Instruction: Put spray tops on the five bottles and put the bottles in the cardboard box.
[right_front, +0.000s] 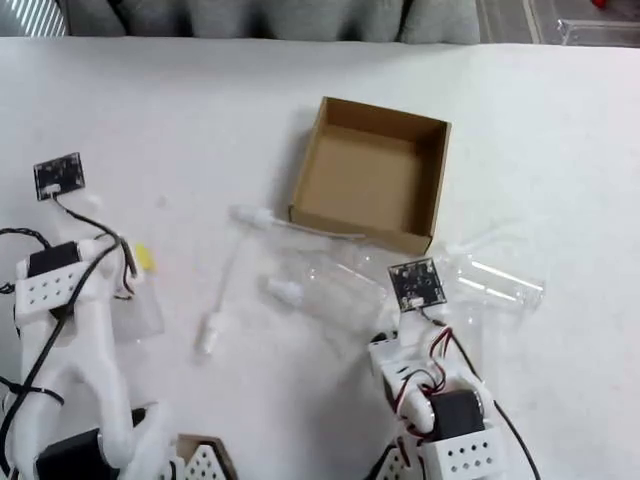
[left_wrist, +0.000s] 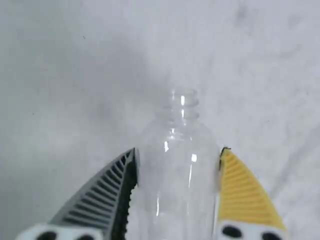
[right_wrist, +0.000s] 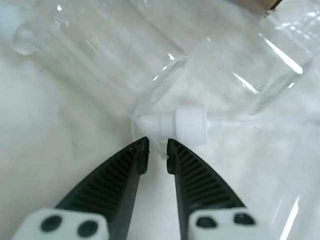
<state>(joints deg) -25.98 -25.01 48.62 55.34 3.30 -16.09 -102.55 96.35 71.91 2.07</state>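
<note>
My left gripper (left_wrist: 177, 155) is shut on a clear bottle (left_wrist: 175, 170), its grey and yellow fingers pressing the two sides; the open neck (left_wrist: 182, 102) has no top. In the high view that bottle (right_front: 142, 308) is at the left by the yellow finger (right_front: 145, 258). My right gripper (right_wrist: 156, 148) is low over the table, its black fingers a narrow gap apart with nothing between them, just short of a white spray top (right_wrist: 190, 125). Clear bottles (right_wrist: 110, 50) (right_wrist: 260, 65) lie beyond it. The cardboard box (right_front: 370, 175) stands open and empty.
Loose spray tops with long tubes lie left of the box front (right_front: 255, 215), lower on the table (right_front: 210, 330), and beside a lying bottle (right_front: 285, 292). Another clear bottle (right_front: 495, 280) lies right of the right arm's camera board (right_front: 417, 285).
</note>
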